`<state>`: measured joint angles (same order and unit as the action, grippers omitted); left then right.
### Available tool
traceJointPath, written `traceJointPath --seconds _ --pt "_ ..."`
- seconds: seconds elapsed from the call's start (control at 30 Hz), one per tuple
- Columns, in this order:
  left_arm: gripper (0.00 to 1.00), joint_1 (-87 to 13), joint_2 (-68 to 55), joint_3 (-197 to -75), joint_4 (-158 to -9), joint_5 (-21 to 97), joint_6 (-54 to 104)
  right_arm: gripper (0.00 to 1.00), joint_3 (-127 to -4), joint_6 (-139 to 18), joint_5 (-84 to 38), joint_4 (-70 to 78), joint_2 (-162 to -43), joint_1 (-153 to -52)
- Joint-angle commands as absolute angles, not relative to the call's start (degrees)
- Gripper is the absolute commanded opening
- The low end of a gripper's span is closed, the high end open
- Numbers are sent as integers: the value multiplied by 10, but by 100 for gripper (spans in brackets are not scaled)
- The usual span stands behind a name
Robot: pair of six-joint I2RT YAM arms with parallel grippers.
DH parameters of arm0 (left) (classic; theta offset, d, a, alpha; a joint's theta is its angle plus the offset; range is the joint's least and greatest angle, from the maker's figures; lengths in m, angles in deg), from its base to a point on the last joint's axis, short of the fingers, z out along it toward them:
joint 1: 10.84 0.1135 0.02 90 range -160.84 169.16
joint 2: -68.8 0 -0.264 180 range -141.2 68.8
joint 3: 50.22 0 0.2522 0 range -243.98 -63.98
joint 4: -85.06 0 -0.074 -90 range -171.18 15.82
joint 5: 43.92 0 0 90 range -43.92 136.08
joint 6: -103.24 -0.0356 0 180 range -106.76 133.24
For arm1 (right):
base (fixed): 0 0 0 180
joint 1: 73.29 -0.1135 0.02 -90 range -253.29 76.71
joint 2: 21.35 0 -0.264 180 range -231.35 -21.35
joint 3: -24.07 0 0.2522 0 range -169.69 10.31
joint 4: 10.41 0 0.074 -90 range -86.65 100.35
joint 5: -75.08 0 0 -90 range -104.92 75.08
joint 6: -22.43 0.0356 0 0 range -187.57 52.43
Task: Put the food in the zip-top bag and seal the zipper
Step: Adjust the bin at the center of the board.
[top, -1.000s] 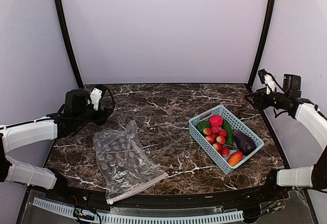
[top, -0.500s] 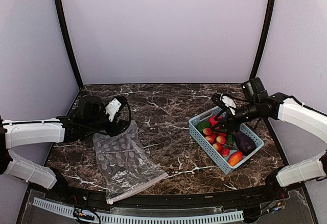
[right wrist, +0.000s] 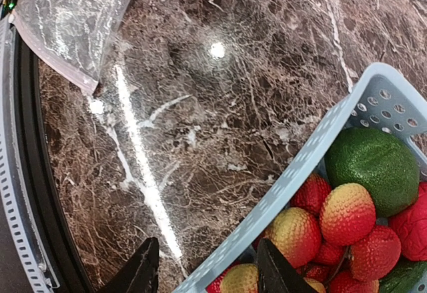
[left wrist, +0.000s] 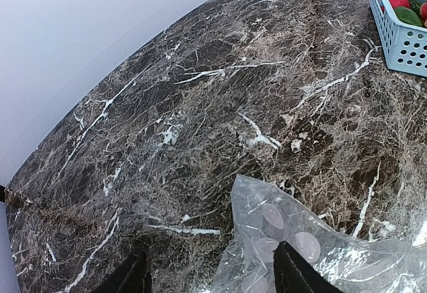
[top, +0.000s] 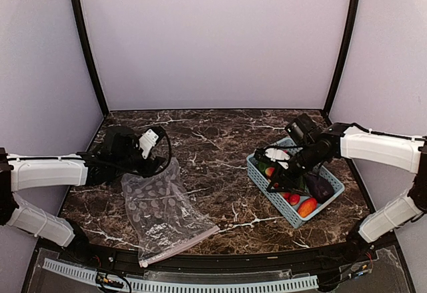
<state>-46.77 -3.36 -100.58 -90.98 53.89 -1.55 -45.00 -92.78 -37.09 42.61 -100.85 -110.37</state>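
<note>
The zip-top bag (top: 163,209) lies flat and crinkled at the front left of the table, its zipper (top: 180,245) along the near edge. My left gripper (top: 160,161) is open at the bag's far corner, which pokes up between the fingertips (left wrist: 290,274) in the left wrist view. The food sits in the blue basket (top: 293,219): strawberries (right wrist: 347,213), a green piece (right wrist: 370,166), the eggplant (top: 320,187) and an orange-red piece (top: 307,207). My right gripper (top: 272,173) hangs open over the basket's near-left wall (right wrist: 333,136), one finger on each side, holding nothing.
The dark marble table (top: 213,139) is ringed by purple walls and black corner posts. A black rim and a white slotted strip (top: 200,285) run along the near edge. The bag's zipper corner (right wrist: 57,56) shows at the top left of the right wrist view.
The right arm has swung in from the right edge and down over the basket's left wall, its jaws narrowing. The left gripper has moved right to the bag's far corner.
</note>
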Motion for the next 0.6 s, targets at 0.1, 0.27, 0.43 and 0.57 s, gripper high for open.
traceJointPath --seconds 0.1,0.27,0.43,0.57 --pt "62 -471 -48 -1009 -914 541 -19 44 -435 -917 -302 426 -1016 -1110" --pt "61 -470 -60 -1016 -910 533 -18 37 -433 -921 -298 433 -1027 -1117" --pt "61 -470 -65 -1020 -908 526 -16 30 -435 -929 -287 427 -1037 -1128" --pt "61 -471 -64 -1022 -905 524 -16 20 -445 -937 -273 428 -1047 -1134"
